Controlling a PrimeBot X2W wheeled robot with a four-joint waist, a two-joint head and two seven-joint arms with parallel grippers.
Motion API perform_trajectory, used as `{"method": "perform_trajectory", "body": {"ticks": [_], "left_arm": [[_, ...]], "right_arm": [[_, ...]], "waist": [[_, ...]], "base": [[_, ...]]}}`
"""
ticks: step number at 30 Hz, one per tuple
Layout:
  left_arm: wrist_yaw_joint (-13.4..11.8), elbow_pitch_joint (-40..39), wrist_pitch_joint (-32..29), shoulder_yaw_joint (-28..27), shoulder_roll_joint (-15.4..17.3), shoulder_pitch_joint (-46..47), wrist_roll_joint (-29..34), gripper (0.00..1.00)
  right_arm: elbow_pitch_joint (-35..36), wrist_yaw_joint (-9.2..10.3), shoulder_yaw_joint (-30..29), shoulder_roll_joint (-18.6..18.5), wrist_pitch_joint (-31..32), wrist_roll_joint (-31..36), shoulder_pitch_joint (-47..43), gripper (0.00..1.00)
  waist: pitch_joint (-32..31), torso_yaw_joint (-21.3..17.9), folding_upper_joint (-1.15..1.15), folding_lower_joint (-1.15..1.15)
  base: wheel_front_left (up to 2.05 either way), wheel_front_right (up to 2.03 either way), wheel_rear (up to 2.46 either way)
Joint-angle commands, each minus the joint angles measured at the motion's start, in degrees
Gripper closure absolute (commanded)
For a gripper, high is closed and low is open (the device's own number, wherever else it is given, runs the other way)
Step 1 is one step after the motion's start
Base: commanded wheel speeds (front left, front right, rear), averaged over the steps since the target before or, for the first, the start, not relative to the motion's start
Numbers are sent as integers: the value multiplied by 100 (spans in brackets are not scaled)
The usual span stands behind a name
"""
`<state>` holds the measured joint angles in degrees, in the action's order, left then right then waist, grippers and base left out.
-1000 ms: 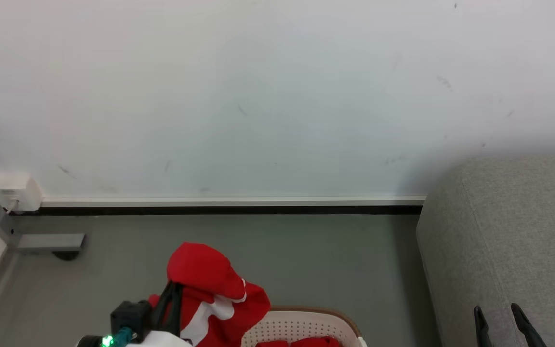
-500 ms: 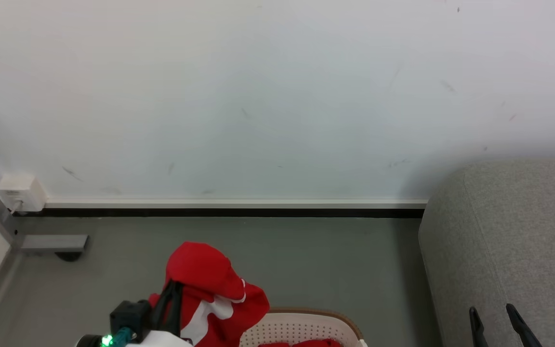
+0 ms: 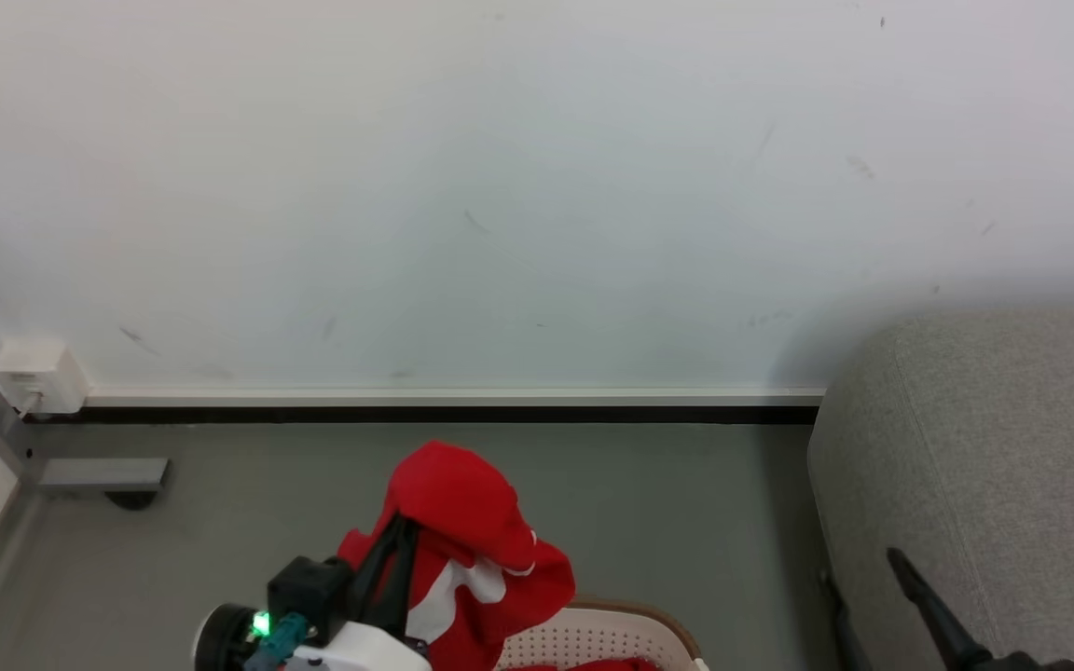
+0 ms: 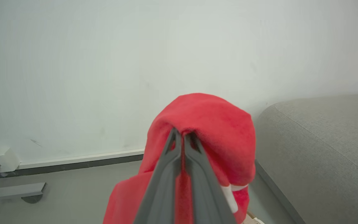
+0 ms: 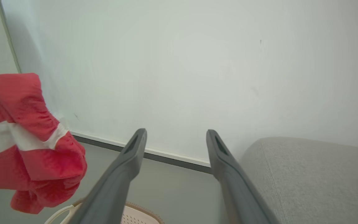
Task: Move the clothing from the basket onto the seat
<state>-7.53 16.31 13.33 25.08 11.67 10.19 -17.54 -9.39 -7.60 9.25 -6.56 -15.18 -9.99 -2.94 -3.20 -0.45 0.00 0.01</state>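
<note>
Carry leg: red garment [image 3: 462, 508] hangs above the basket [image 3: 593, 626], at its left rim.
Left gripper [image 4: 182, 136] pinches it tight; right gripper [image 5: 176, 132] gapes empty. Next, I'd say: swing right to the right gripper, then hand over.

Scuffed white wall [image 3: 500, 186], baseboard [image 3: 453, 403] along its foot, grey floor [image 3: 667, 503] below, white box [image 3: 34, 371] at the wall's left end.

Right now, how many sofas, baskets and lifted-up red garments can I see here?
Sofa: 1
Basket: 1
Lifted red garment: 1
Total: 3
</note>
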Motion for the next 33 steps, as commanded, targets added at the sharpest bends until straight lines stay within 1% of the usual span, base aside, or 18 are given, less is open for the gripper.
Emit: {"method": "perform_trajectory", "body": {"ticks": [1, 8, 13, 17, 21, 24, 31, 32, 33], "left_arm": [[42, -96, -25, 47, -17, 67, 93, 100], [171, -502, -280, 447, -147, 156, 187, 100], [252, -723, -429, 739, -286, 215, 274, 100], [365, -935, -589, 1038, -379, 264, 357, 100], [586, -1227, -811, 1384, -429, 263, 391, 100], [745, -1426, -963, 1589, -446, 257, 354, 100], [981, -1692, -1162, 1868, -520, 147, 83, 100], [1001, -1708, -1175, 1898, -532, 139, 50, 100], [1011, -1718, -1199, 1911, -542, 135, 14, 100]], "right_arm": [[68, 20, 145, -48, 5, 30, 75, 0], [267, 19, 1406, -167, 5, 12, 329, 0], [166, 20, 2015, -147, 5, -141, 595, 0], [54, 19, 2119, -151, 5, -206, 748, 0], [-27, 19, 2103, -199, 5, -207, 836, 0], [-96, 19, 2114, -210, 5, -196, 869, 0], [-237, 19, 2193, -184, 5, -280, 926, 0], [-261, 19, 2222, -177, 5, -321, 940, 39], [-254, 20, 2241, -167, 5, -351, 961, 73]], "waist": [[-8, 5, 0, -1], [-34, -27, 0, -1], [-42, -55, 0, -1], [-50, -47, 0, -1], [-57, -33, 0, -1], [-65, -28, 0, -1], [-56, -59, 0, -1], [-54, -65, 0, -1], [-52, -72, 0, -1]], "base": [[0, 0, 0], [0, 0, 0], [0, 0, 0], [0, 0, 0], [0, 0, 0], [0, 0, 0], [0, 0, 0], [0, 0, 0], [0, 0, 0]]}}
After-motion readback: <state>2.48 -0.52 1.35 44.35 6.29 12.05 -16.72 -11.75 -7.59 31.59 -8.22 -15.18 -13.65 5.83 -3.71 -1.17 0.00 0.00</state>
